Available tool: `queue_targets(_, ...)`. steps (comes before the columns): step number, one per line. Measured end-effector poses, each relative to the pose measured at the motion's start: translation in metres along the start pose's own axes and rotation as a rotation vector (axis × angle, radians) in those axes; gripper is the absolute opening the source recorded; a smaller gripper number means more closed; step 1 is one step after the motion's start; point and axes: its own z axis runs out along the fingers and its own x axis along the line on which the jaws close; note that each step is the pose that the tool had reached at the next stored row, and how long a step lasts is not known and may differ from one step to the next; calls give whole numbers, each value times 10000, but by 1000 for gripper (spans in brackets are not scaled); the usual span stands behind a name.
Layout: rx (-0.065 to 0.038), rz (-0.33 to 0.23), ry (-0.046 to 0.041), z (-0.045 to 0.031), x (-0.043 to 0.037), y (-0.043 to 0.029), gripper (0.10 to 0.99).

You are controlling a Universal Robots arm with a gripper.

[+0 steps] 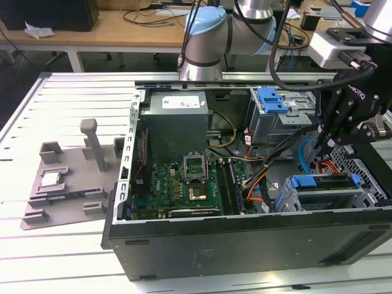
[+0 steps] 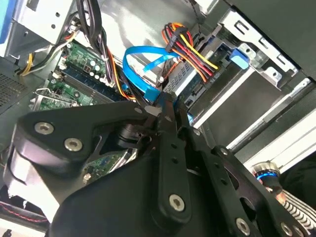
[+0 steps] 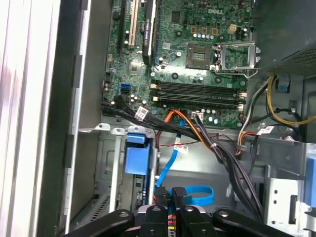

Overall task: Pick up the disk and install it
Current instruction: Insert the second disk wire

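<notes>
Fingers pressed together and empty, the tool (image 1: 320, 146) hovers inside the computer case (image 1: 245, 245), above the disk (image 1: 324, 191) seated in its bay.

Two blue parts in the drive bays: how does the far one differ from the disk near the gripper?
The far blue part lies flat on top of the far cage; the disk sits on edge in the near cage. The far part sits clear of the gripper; the disk is just beneath it. The far part shows mostly blue plastic; the disk shows a dark strip with blue plastic at its two ends. Both are inside the computer case.
</notes>
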Motion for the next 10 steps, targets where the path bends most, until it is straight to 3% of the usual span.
queue_targets(3,-1,1,20,12,123,11,161)
queue_targets(5,-2,0,16,74,202,12,161)
queue_targets(10,-6,-2,38,163,218,-60,161)
